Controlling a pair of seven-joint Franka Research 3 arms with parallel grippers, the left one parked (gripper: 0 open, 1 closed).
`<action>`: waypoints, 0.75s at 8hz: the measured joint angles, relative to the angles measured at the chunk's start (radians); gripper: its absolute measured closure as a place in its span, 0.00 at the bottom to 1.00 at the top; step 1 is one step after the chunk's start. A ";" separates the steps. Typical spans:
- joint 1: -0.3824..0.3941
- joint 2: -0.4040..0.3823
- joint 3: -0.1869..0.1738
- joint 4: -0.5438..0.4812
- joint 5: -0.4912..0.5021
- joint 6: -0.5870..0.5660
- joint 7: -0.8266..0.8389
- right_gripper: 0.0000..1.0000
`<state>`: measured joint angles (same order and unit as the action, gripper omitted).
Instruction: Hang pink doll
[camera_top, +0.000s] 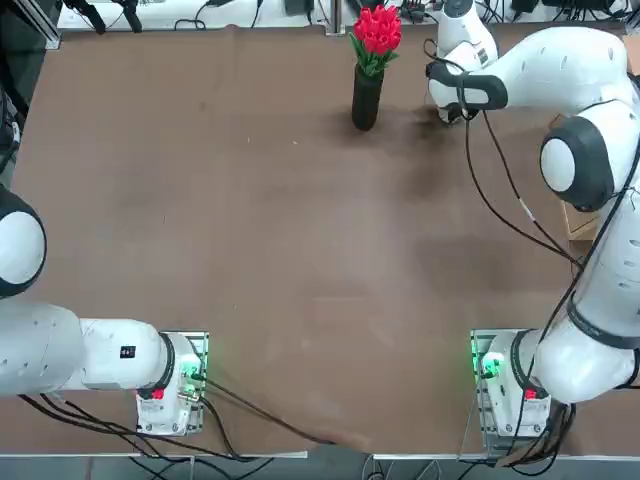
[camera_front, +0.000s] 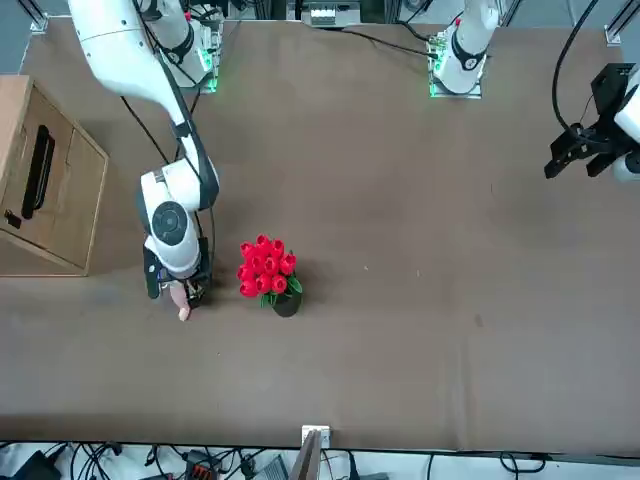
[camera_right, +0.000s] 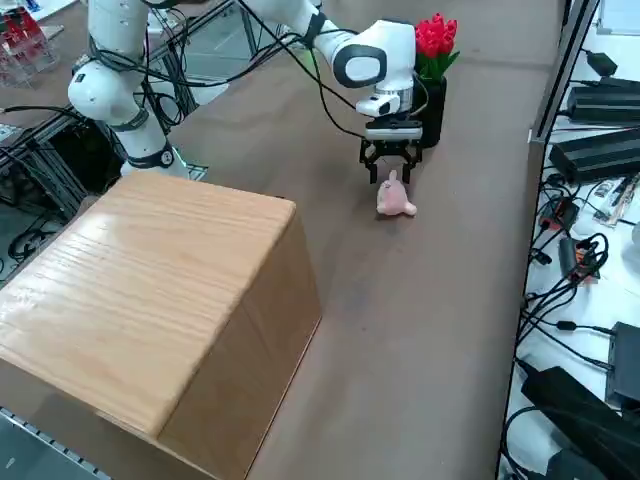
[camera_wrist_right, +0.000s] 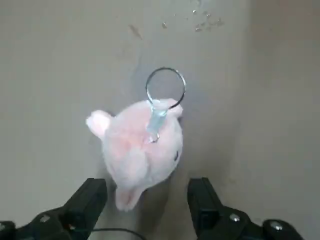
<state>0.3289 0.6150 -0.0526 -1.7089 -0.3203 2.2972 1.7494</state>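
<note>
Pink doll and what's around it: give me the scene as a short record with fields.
doll: pink plush, on the table, not held
hanging part: metal ring on a clear tab, attached to the doll
right tool: fingers open, above the table near the doll
beside the work area: black vase with red tulips, upright
also on the table: wooden cabinet with a black handle
task state: doll not yet picked up or hung

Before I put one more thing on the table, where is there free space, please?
Free: the wide middle between the two arms' bases, left of the black vase. Crowded: the far right, where hand, doll and vase gather.
</note>
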 joint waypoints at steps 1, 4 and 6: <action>0.000 0.003 0.000 0.000 0.000 0.000 0.003 0.03; 0.000 0.011 -0.001 0.000 -0.001 0.000 0.014 0.11; 0.000 0.016 -0.001 0.002 -0.001 0.001 0.023 0.13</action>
<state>0.3290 0.6309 -0.0533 -1.7071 -0.3209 2.2979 1.7724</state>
